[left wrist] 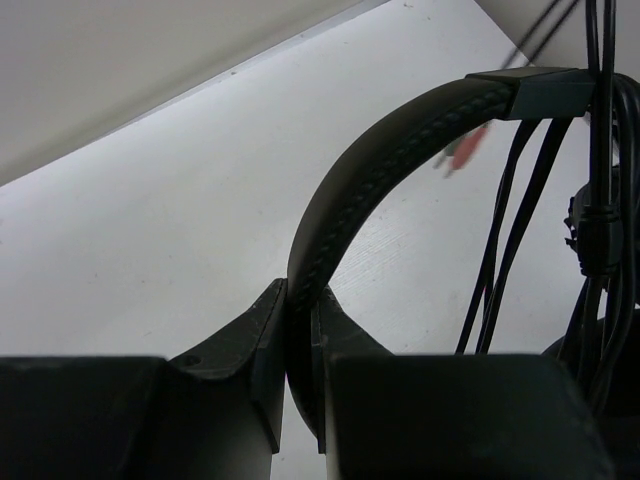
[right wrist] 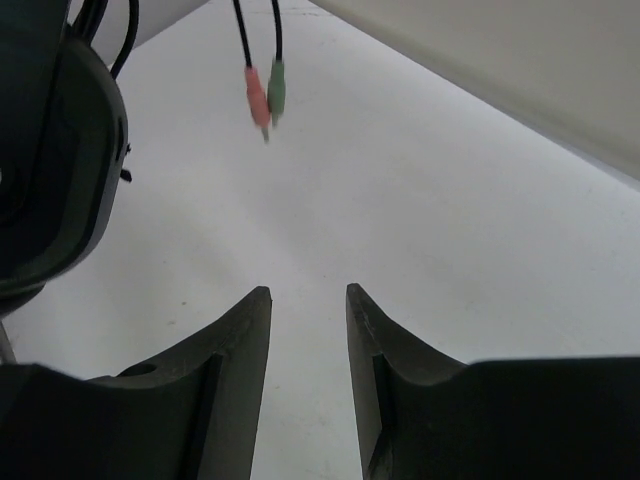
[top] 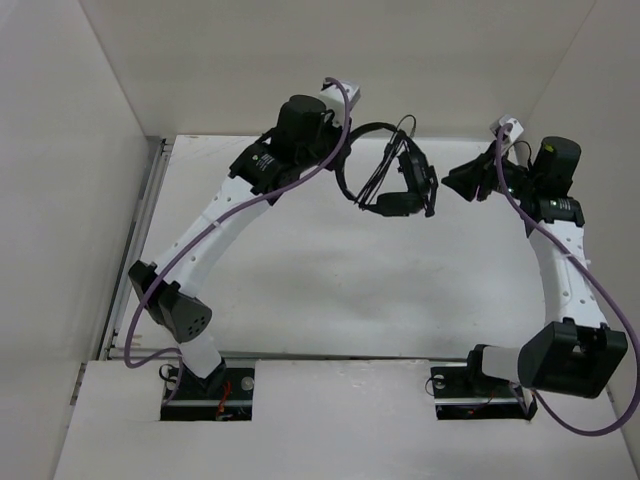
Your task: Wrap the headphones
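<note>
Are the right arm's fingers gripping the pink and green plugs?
No, the right fingers stand apart with nothing between them, and the plugs dangle in the air ahead of them.

The top camera is looking down from the near side, above the arm bases (top: 200, 385), over the whole table (top: 300, 300). Both wrist cameras are facing closely along their fingers (left wrist: 225, 350), sharing the headphones (top: 395, 185) and plugs (right wrist: 265, 92).

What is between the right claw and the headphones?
Nothing, just bare table: the top view shows an open gap between the right claw and the headphones. In the right wrist view, only their plugs dangle ahead.
</note>
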You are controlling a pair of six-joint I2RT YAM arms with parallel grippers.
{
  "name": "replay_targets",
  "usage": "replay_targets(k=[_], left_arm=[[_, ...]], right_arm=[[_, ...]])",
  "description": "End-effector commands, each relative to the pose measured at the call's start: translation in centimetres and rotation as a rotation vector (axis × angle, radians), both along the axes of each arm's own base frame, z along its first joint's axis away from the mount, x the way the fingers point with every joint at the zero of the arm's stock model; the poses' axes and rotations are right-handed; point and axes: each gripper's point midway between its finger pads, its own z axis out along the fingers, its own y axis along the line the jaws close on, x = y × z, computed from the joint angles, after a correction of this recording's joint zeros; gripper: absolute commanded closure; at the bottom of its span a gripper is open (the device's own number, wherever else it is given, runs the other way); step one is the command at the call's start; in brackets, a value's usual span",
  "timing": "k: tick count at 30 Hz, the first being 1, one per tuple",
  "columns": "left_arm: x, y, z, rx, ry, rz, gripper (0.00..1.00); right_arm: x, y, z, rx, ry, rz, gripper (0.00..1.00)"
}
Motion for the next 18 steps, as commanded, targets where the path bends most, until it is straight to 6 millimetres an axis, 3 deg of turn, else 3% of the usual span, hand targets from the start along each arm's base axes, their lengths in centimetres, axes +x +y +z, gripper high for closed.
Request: replay_targets(k=[1, 10, 18], left_arm=[[0.1, 0.4, 2.1, -0.104, -0.014, 0.01, 1.0], [4.1, 3.1, -8.4, 0.019, 0.116, 0.144, 1.0], [6.1, 2.4, -14.5, 0.088, 0.172, 0.18, 1.0]], right_arm=[[-1.2, 0.3, 2.3, 0.047, -0.093, 0.023, 0.58], [-3.6, 1.2, 3.6, 0.191, -0.094, -0.022, 0.59], [-4.4, 1.2, 2.9, 0.222, -0.085, -0.06, 0.58]])
